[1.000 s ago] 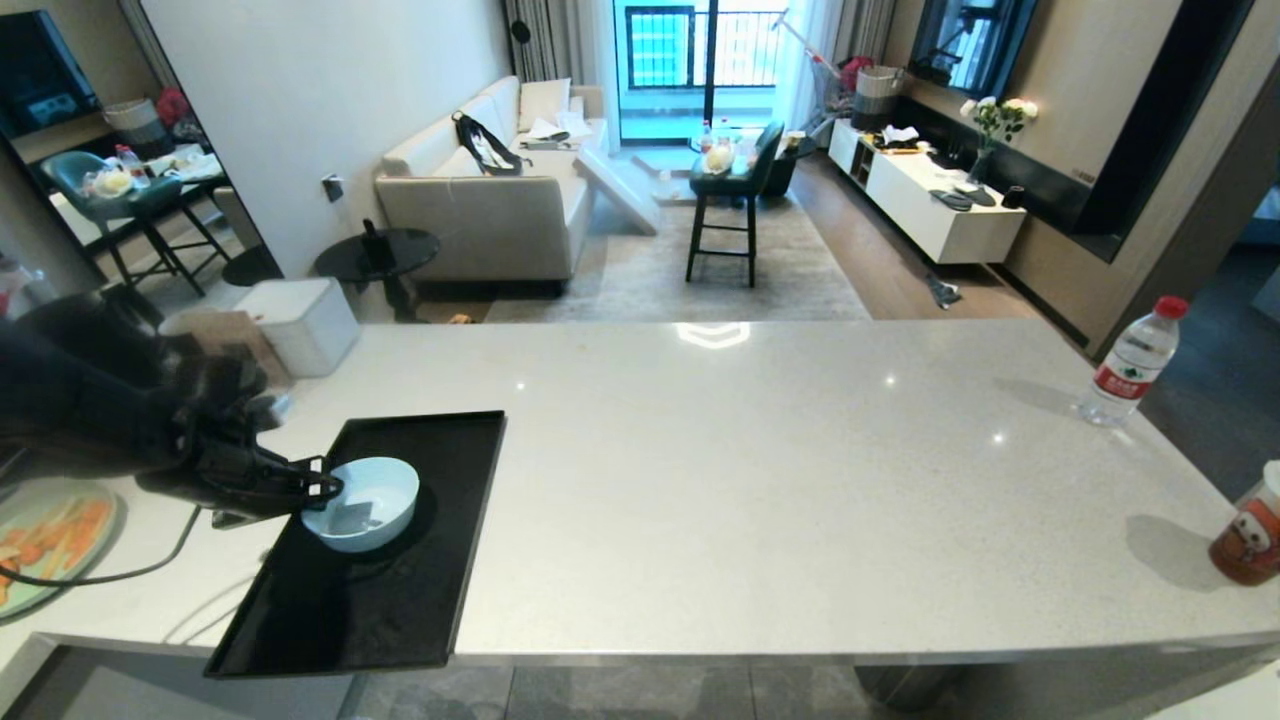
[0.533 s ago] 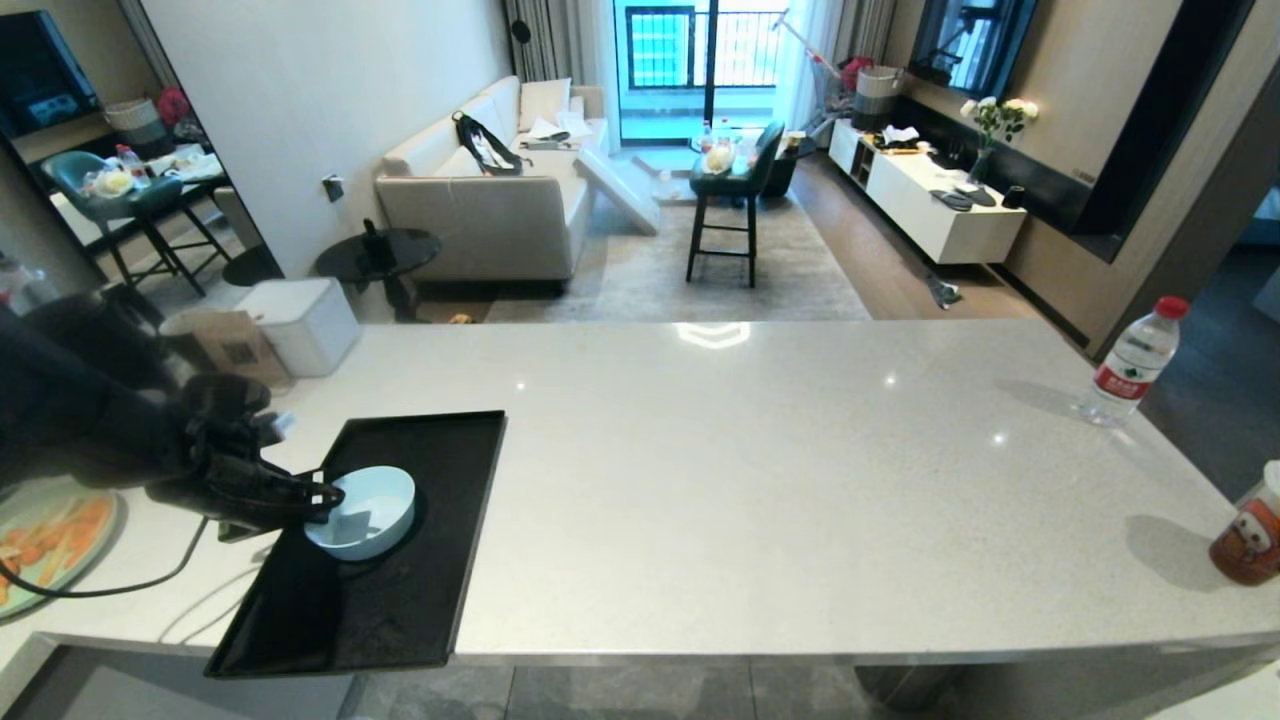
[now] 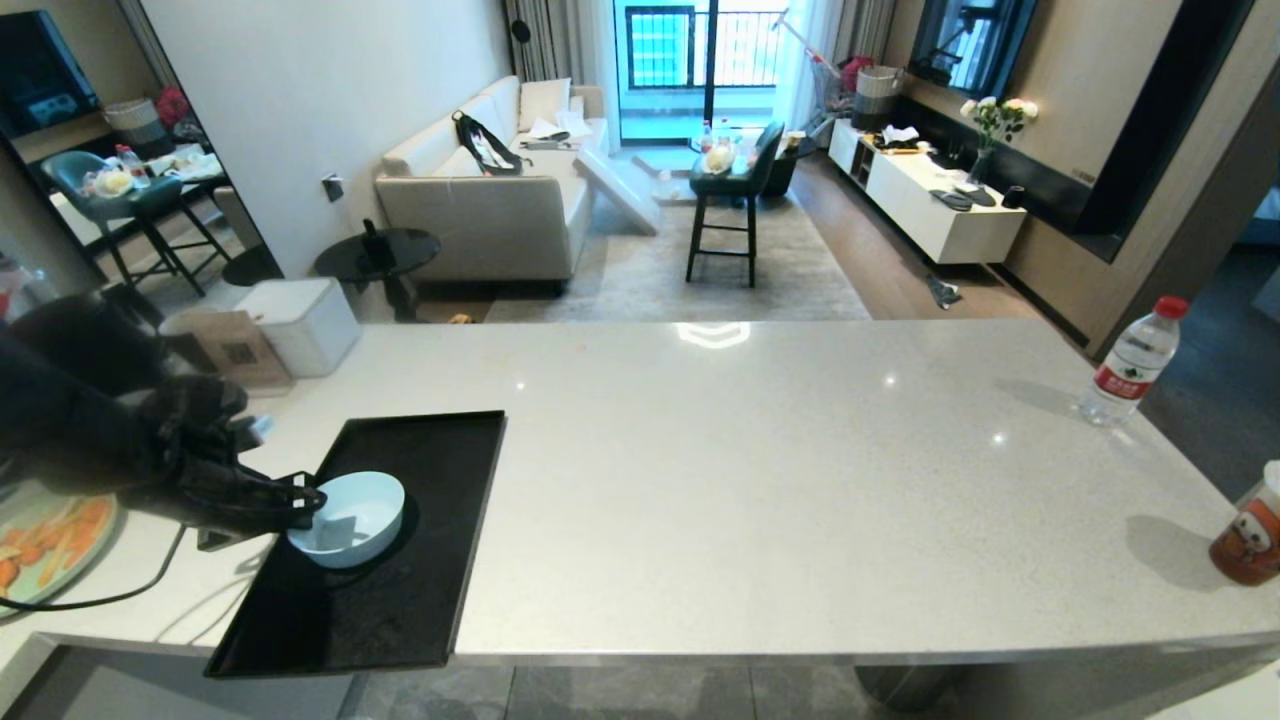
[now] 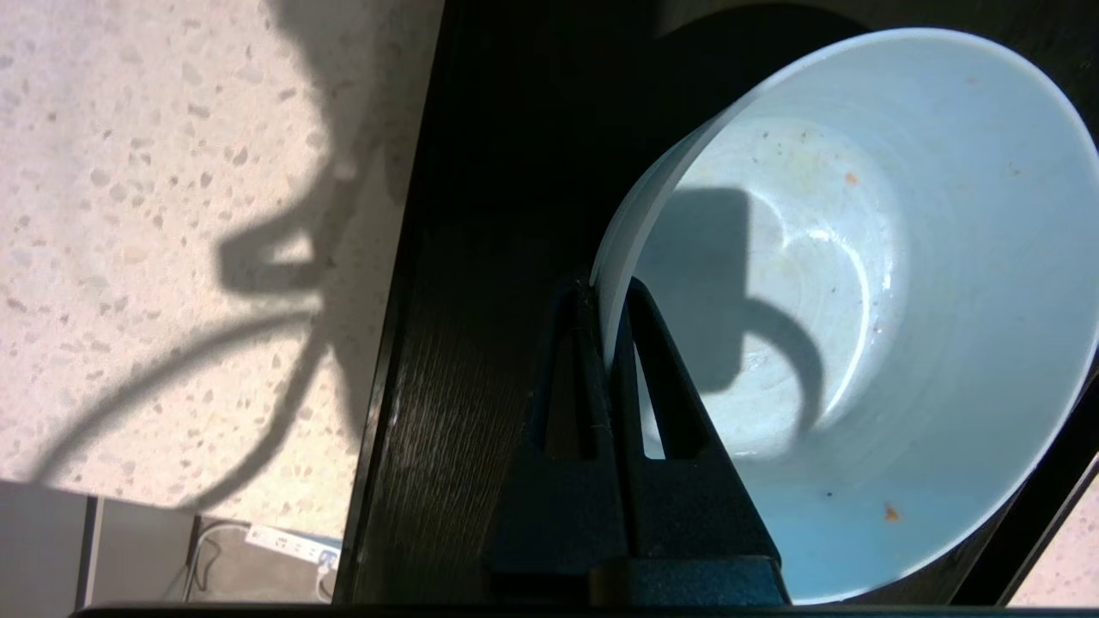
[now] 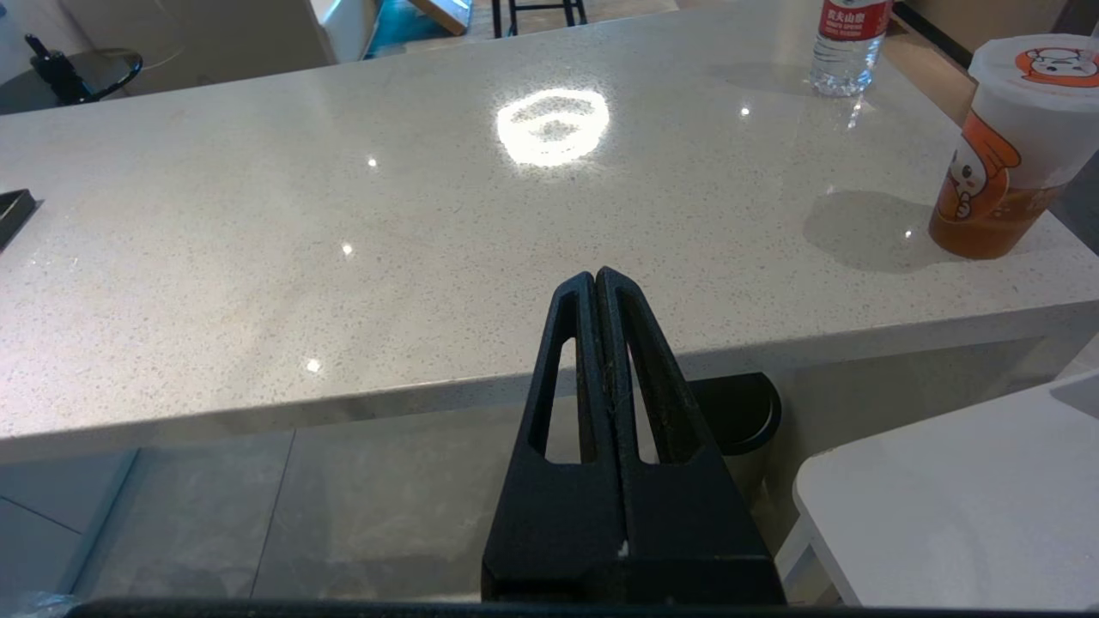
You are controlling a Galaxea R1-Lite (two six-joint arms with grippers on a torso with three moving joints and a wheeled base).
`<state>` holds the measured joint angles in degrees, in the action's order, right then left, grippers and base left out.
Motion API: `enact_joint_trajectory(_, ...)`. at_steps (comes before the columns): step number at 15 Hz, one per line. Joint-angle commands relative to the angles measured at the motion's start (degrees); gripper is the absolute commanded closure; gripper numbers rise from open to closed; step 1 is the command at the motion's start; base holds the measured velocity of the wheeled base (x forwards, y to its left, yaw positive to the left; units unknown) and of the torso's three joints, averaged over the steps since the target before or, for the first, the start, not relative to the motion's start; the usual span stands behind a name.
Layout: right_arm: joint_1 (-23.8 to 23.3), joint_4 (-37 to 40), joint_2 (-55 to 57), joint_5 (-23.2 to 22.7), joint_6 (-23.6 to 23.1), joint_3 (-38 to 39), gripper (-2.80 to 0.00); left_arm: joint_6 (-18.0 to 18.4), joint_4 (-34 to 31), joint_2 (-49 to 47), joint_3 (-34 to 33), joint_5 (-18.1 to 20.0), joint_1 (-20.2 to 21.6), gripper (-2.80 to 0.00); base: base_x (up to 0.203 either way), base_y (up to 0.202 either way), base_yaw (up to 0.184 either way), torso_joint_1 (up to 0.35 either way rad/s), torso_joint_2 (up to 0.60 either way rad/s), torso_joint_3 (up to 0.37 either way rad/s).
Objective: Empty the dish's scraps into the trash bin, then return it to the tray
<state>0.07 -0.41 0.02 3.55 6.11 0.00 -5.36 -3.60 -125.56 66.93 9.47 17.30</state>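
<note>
The dish (image 3: 352, 520), a small pale blue-white bowl, sits low over the left half of the black tray (image 3: 400, 610), slightly tilted. I cannot tell whether its base touches the tray. My left gripper (image 3: 308, 497) comes in from the left and is shut on the dish's near rim, one finger inside and one outside. The left wrist view shows this grip (image 4: 605, 287) and the dish (image 4: 901, 360) holding only tiny orange specks (image 4: 891, 513) of the scraps. The trash bin is under the counter. My right gripper (image 5: 596, 273) hangs shut and empty higher than the counter top.
A green plate with orange sticks (image 3: 45, 540) lies at the counter's far left, with a black cable (image 3: 100, 578) beside it. A water bottle (image 3: 1130, 365) and a drink cup (image 3: 1250, 530) stand at the right end. A dark round bin (image 5: 743, 412) sits under the counter.
My left gripper and the dish have drifted slightly left and toward the counter's near edge, sinking closer to the tray. The right arm has stayed still.
</note>
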Motion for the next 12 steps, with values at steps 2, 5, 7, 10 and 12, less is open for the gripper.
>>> enact_joint_trajectory(2, 0.0, 0.0, 0.0, 0.0, 0.0, 0.0, 0.00, 0.1, 0.1, 1.9, -0.9, 1.1, -0.1, -2.80, 0.000, 0.000, 0.000, 0.000, 0.00, 0.000)
enact_joint_trajectory(5, 0.0, 0.0, 0.0, 0.0, 0.0, 0.0, 0.00, 0.6, 0.5, 3.3, -1.9, 4.8, 0.1, -2.80, 0.000, 0.000, 0.000, 0.000, 0.00, 0.000)
enact_joint_trajectory(7, 0.0, 0.0, 0.0, 0.1, 0.0, 0.0, 0.00, 0.5, 1.0, 4.4, -3.2, 5.5, 0.0, -2.80, 0.000, 0.000, 0.000, 0.000, 0.00, 0.000)
enact_joint_trajectory(10, 0.0, 0.0, 0.0, 0.1, 0.0, 0.0, 0.00, 0.6, 3.8, 10.3, -4.8, 5.5, 0.0, -2.80, 0.000, 0.000, 0.000, 0.000, 0.00, 0.000)
enact_joint_trajectory(12, 0.0, 0.0, 0.0, 0.0, 0.0, 0.0, 0.00, 0.7, 11.9, 14.6, -6.7, 5.1, 0.5, -2.80, 0.000, 0.000, 0.000, 0.000, 0.00, 0.000)
